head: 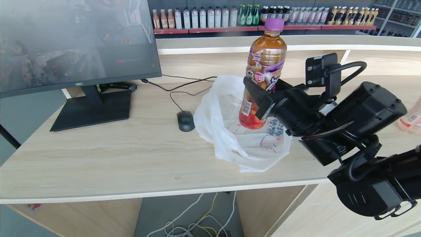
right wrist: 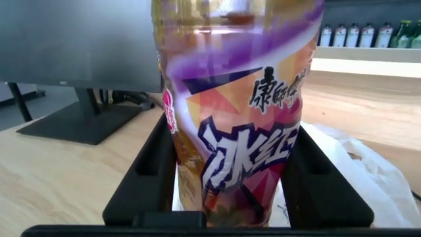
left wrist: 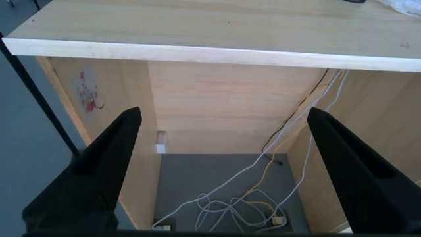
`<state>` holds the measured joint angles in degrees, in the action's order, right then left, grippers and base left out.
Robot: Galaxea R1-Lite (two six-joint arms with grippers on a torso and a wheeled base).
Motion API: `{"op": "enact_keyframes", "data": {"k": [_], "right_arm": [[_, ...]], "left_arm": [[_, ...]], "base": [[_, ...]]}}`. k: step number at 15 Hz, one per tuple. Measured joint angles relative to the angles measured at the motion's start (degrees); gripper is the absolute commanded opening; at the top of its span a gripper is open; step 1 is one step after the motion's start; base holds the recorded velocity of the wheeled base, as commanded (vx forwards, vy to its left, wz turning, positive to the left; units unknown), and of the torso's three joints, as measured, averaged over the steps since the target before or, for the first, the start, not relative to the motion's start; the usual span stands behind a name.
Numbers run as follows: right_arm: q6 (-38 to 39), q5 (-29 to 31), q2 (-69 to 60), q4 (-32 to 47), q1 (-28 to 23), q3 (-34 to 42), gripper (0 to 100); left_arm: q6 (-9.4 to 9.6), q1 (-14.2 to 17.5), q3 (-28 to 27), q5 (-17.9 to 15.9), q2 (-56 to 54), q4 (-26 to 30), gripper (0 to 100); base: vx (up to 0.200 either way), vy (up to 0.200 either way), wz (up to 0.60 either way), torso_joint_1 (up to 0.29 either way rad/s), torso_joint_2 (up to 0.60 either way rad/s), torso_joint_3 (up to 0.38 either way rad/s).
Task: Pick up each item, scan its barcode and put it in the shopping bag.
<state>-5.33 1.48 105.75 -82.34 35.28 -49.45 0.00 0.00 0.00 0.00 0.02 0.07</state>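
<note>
Clenching the purple-capped amber plastic drink bottle (head: 265,59) upright over the crumpled white plastic shopping bag (head: 227,131), the right claw (head: 263,98) is seemingly bagging it. Next: lowering inside, then releasing.

**One closed, one spread wide**

Our right arm (head: 361,108) comes in from the lower right of the head frame. Our right claw (head: 263,97) is clamped on an upright bottle (head: 266,56) at centre. Our left claw (left wrist: 223,174) has its fingers wide apart.
</note>
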Motion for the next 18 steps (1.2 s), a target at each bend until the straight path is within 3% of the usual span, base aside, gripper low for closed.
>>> {"op": "enact_keyframes", "data": {"k": [11, 18], "right_arm": [[-0.11, -0.28, 8.13, 11.28, -5.00, -17.92, 0], [-1.07, -0.41, 16.49, 18.90, -6.67, -36.41, 0]], "left_arm": [[0.00, 0.00, 0.00, 0.00, 0.00, 0.02, 100], [0.00, 0.00, 0.00, 0.00, 0.00, 0.00, 100]], "base": [[0.000, 0.000, 0.00, 0.000, 0.00, 0.000], [0.000, 0.000, 0.00, 0.000, 0.00, 0.000]]}}
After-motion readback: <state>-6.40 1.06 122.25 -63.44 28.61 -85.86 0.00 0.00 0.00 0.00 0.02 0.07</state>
